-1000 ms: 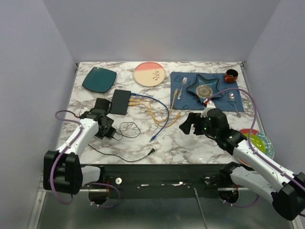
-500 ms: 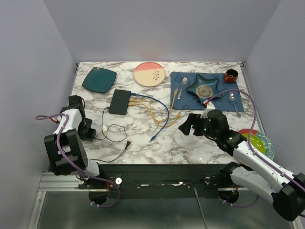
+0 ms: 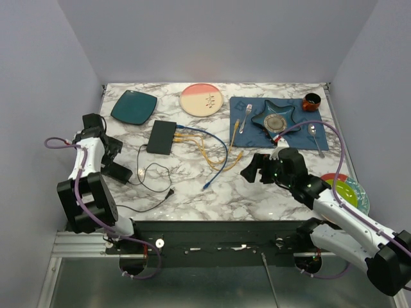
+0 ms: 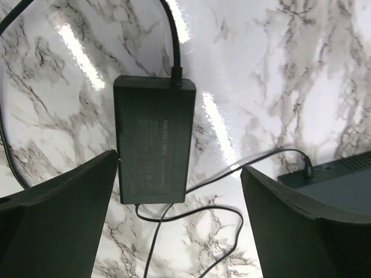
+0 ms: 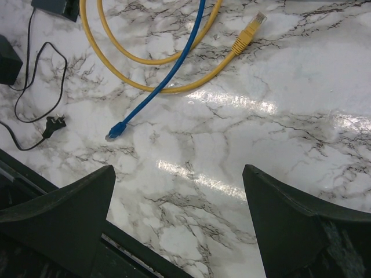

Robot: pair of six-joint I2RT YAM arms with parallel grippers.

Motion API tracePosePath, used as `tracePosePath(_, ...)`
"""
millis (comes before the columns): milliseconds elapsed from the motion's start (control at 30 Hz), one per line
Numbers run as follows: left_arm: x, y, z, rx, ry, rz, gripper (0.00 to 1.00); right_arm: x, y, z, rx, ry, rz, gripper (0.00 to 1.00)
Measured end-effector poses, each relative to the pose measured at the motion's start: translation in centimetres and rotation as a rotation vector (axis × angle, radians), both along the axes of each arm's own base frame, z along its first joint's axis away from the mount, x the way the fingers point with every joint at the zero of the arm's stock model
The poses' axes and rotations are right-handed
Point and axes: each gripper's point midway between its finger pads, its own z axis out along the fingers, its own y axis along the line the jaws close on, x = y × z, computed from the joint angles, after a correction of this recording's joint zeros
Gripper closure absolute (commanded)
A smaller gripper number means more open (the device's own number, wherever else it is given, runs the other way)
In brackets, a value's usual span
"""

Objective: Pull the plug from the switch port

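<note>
Switch [image 3: 161, 137] with cables [image 3: 185, 136] plugged in

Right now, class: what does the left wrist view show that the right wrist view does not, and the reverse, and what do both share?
Left wrist only: the whole power brick, and a thin black cord plugged into the switch. Right wrist only: the yellow cables and the blue cable with its loose plug. Both: the marble table, thin black cord, and an open tool: left tool, right tool.
</note>
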Motion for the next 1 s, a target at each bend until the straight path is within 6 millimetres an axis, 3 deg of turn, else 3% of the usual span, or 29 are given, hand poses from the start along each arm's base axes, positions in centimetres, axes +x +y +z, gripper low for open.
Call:
tracePosePath(133,0.3,-0.1,1.3,0.005,-0.046,-0.016,0.01,0.0,0.0,-0.1,-0.002,0.004,0.000,0.00)
tracePosePath(267,0.6,-1.0,2.0,-0.003,-0.093,-0.034,0.18,0.0,0.0,-0.1,-0.002,0.005,0.000,0.00)
tracePosePath(367,2.3,-3.9,3.2,0.014,-0.166,-0.129,0.30,0.0,0.1,-0.1,-0.001,0.005,0.001,0.00)
tracePosePath(533,9.0,-10.8,4.5,0.021,-0.246,-0.342,0.32,0.2,0.2,0.5,0.004,-0.003,0.003,0.00)
tracePosePath(667,13.1,-12.8,2.3,0.014,-0.234,-0.382,0.32,0.5,0.3,1.3,0.010,-0.015,0.003,0.00)
tracePosePath(867,16.5,-12.8,-1.5,0.007,-0.159,-0.363,0.27,0.8,0.5,1.3,-0.003,0.003,0.004,0.00)
tracePosePath(1000,19.1,-13.0,-2.2,0.014,-0.163,-0.366,0.20,1.3,0.8,1.2,-0.013,0.017,0.006,0.00)
